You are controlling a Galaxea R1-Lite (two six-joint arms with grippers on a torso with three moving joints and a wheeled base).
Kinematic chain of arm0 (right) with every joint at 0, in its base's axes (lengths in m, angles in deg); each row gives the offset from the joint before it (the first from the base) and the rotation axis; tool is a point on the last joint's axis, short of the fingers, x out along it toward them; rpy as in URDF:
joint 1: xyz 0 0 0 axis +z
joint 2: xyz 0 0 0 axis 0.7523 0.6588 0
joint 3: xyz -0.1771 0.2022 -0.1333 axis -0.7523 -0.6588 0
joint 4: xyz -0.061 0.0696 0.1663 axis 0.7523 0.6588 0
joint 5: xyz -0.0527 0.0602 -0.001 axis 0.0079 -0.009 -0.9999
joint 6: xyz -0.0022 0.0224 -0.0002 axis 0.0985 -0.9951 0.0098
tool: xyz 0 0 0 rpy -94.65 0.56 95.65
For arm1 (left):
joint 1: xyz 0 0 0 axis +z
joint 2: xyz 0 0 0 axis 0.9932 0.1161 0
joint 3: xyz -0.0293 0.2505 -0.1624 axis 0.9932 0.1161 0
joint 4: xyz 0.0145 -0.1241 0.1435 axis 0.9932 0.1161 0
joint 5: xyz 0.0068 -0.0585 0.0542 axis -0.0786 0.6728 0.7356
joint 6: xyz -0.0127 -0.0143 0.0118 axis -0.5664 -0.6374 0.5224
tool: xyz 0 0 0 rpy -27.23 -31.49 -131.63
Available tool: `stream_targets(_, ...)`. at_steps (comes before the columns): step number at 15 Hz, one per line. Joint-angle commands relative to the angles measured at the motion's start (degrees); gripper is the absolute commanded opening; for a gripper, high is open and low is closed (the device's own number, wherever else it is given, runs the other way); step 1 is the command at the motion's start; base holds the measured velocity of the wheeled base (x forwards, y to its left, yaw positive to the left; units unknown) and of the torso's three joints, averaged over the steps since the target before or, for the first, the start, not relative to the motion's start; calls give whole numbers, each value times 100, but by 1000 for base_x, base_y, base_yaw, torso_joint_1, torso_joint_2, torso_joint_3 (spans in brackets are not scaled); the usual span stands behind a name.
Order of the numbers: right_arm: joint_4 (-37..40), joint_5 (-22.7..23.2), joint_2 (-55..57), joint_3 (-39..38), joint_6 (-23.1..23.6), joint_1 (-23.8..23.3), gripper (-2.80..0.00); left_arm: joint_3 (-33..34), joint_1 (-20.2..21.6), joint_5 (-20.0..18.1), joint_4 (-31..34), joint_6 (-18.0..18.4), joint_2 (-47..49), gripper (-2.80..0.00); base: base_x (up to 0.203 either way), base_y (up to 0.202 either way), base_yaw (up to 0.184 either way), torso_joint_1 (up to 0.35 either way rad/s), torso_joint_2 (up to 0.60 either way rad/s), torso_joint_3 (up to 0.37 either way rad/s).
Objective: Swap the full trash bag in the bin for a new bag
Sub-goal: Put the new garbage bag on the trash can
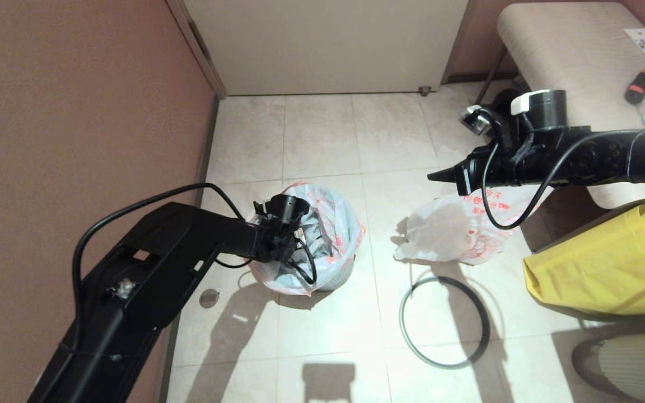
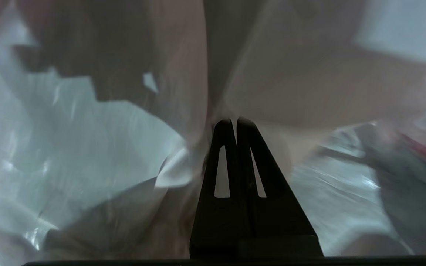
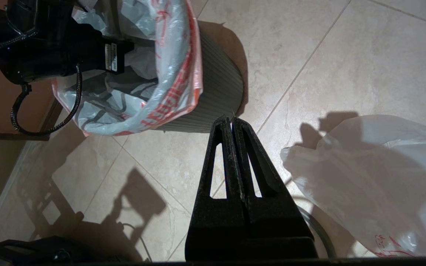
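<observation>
Head view: the bin (image 1: pixel 340 275) is seen on the tiled floor (image 1: pixel 322 140) near the brown wall, lined with the new bag (image 1: pixel 345 221), whose pink-red edge is draped over the rim. The left gripper (image 1: pixel 286 254) is reached down into the bag's mouth. The full trash bag (image 1: pixel 457 229) is laid on the floor to the right, with the grey hoop (image 1: pixel 444 322) flat just beside it, apart from the bin. The right gripper (image 1: pixel 437 176) is held above the full bag.

Left wrist view: the left gripper's fingers (image 2: pixel 223 147) are pressed together inside crinkled plastic; whether film is pinched cannot be told.

Right wrist view: the right gripper's fingers (image 3: pixel 222 147) are clenched on nothing, above bare floor.
</observation>
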Motion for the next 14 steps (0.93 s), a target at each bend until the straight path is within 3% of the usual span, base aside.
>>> stream_targets(1,10,19,17,-2,9,8,-280,-12,13,18,5,-52,-393,-280,0,0,0,0,0,0)
stream_targets(6,10,19,27,-2,9,18,-280,640,-102,8,10,-143,-1465,-280,0,0,0,0,0,0)
stream_targets(14,10,19,0,-20,9,17,-280,1997,54,89,-11,-459,-1767,-280,0,0,0,0,0,0)
